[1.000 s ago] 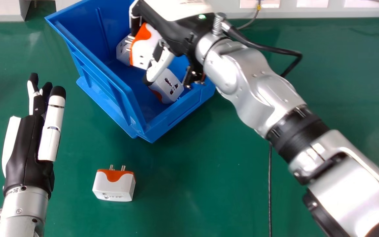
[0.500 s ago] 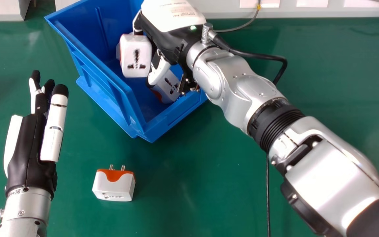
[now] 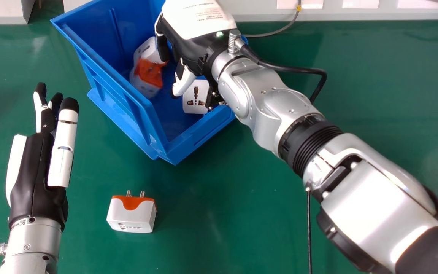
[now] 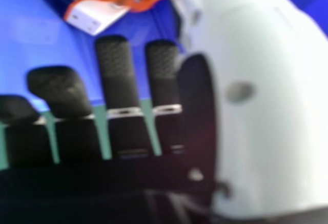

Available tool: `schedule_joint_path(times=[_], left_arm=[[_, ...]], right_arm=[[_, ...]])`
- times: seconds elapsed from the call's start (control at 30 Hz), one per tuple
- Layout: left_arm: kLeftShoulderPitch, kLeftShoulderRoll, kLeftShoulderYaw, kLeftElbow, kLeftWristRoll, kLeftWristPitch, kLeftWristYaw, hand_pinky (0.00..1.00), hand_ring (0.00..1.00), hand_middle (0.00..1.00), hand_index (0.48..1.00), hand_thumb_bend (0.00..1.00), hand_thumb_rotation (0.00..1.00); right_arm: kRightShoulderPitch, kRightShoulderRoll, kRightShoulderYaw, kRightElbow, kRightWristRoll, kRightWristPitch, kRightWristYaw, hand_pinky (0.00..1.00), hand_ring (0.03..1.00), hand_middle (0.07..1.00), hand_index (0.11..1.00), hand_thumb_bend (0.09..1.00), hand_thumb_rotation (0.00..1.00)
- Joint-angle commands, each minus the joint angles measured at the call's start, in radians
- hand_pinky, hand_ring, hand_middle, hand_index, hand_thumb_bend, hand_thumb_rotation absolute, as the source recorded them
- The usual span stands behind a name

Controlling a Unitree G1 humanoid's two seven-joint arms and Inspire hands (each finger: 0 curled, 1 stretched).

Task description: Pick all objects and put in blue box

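Adapter (image 3: 148,76) loose inside the blue box (image 3: 120,99), right hand (image 3: 194,45) nearly shut just beside. Best to rise straight out before swinging toward the outlying adapter (image 3: 131,217) on the desk (image 3: 238,213).

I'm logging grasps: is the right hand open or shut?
Shut: over the blue box, the right hand has nearly closed fingers and grips nothing.

Under the black-and-white right hand (image 3: 192,42) the box (image 3: 105,61) was blue and the adapters (image 3: 151,72) white and orange, while beside the black-and-white left hand (image 3: 32,171) the tabletop (image 3: 222,198) was plain green and the lone adapter (image 3: 130,220) white with a curved orange band.
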Motion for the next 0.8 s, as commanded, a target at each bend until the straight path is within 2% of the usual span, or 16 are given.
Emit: schedule_joint_path(times=[0.0,0.23,0.4,0.53,0.73,0.77], left_arm=[[-0.002,0.001,-0.003,-0.028,-0.002,-0.004,0.003,1.0,1.0,1.0,1.0,0.37,1.0],[-0.009,0.004,-0.003,-0.022,0.001,-0.004,0.001,1.0,1.0,1.0,1.0,0.38,1.0],[-0.017,0.003,-0.01,-0.018,0.009,0.0,0.005,1.0,1.0,1.0,1.0,0.38,1.0],[-0.019,0.006,-0.009,-0.016,0.009,0.003,0.005,1.0,1.0,1.0,1.0,0.39,1.0],[-0.028,0.012,-0.001,0.006,0.005,0.001,0.001,1.0,1.0,1.0,1.0,0.38,1.0],[-0.031,0.015,0.001,0.013,0.005,-0.002,0.0,1.0,1.0,1.0,1.0,0.38,1.0]], right_arm=[[-0.049,0.002,0.001,-0.008,0.006,0.007,-0.02,0.09,0.141,0.469,0.48,0.528,0.0],[-0.048,-0.002,-0.008,-0.014,0.019,0.005,-0.028,0.11,0.162,0.469,0.479,0.528,0.0],[-0.04,-0.01,-0.02,-0.027,0.036,-0.007,-0.043,0.11,0.16,0.469,0.479,0.528,0.0],[-0.027,-0.029,-0.017,-0.061,0.041,-0.002,-0.049,0.12,0.166,0.453,0.486,0.525,0.0],[0.008,-0.051,-0.035,-0.148,0.064,0.016,-0.046,0.26,0.33,0.479,0.483,0.523,0.0],[0.023,-0.057,-0.047,-0.175,0.073,0.015,-0.051,0.26,0.33,0.479,0.483,0.523,0.0]])
